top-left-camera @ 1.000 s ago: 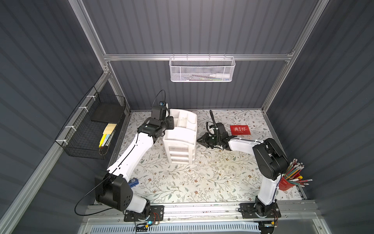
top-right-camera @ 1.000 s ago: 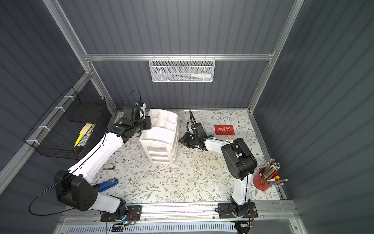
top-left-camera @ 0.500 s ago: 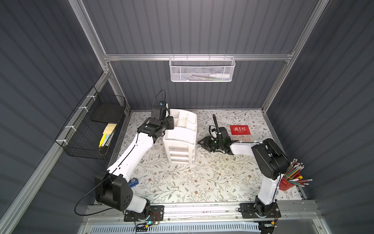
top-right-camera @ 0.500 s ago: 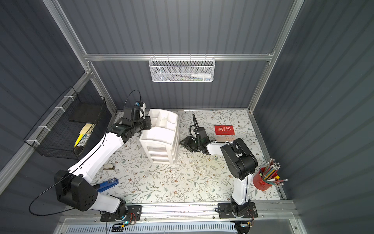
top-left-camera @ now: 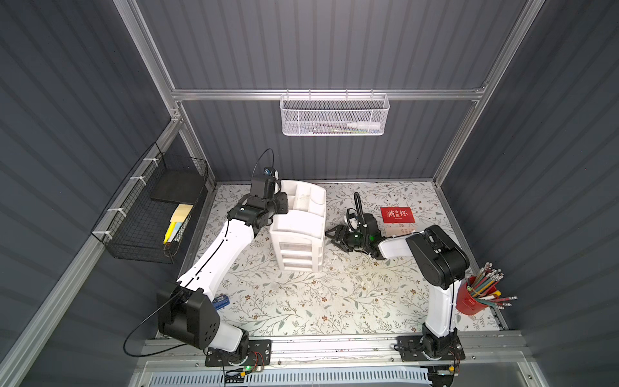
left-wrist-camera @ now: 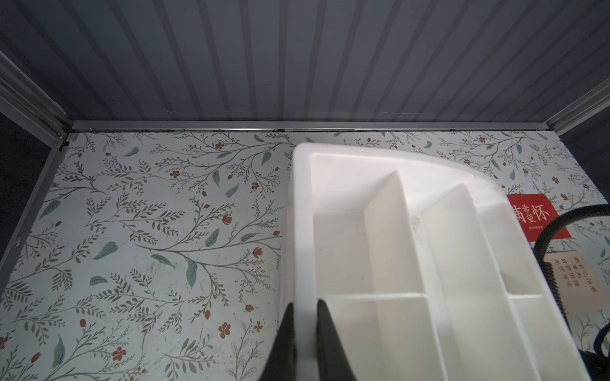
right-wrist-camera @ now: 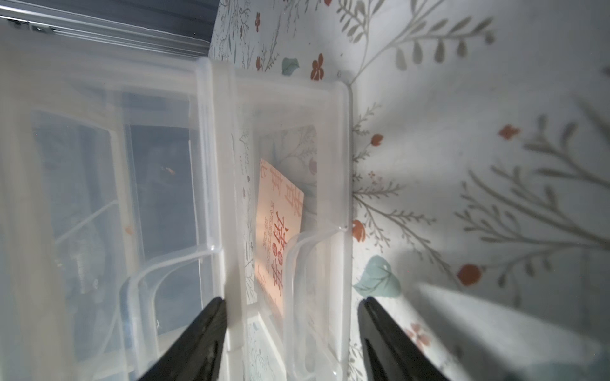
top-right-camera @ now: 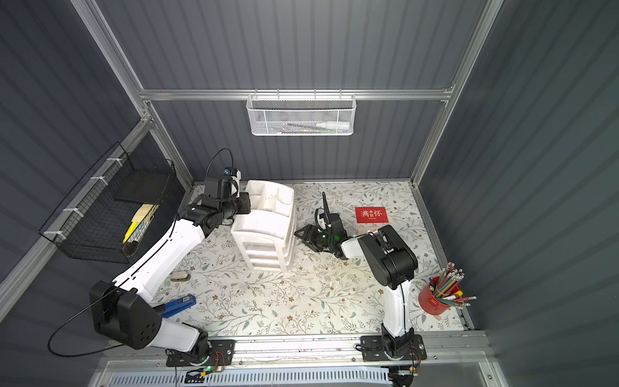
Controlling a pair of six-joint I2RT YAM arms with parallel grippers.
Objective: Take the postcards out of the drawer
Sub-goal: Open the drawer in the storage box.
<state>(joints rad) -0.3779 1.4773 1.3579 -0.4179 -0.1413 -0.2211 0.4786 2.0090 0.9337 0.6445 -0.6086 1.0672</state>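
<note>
Right pincer [right-wrist-camera: 290,301] had spread its fingers well wider than a second before. It held nothing, its tips just short of the clear drawer [right-wrist-camera: 345,148] nearest the table [top-left-camera: 301,301] in the white organiser [top-left-camera: 298,231]. I saw the left pincer [left-wrist-camera: 305,305] unchanged, pinching the organiser's top rim. The red postcard [top-left-camera: 397,214] had not shifted. One peach postcard [right-wrist-camera: 279,231] sat inside that drawer, straight ahead of the right fingertips. Its long axis ran roughly along the line of the fingers, slightly askew, and it was pale pink with reddish characters. Behind the right pincer, past its wrist, the red postcard lay flat with white characters, its long axis in line with the pincer's reach. A second peach postcard [top-left-camera: 400,231] lay just beside it, partly hidden by the arm.
</note>
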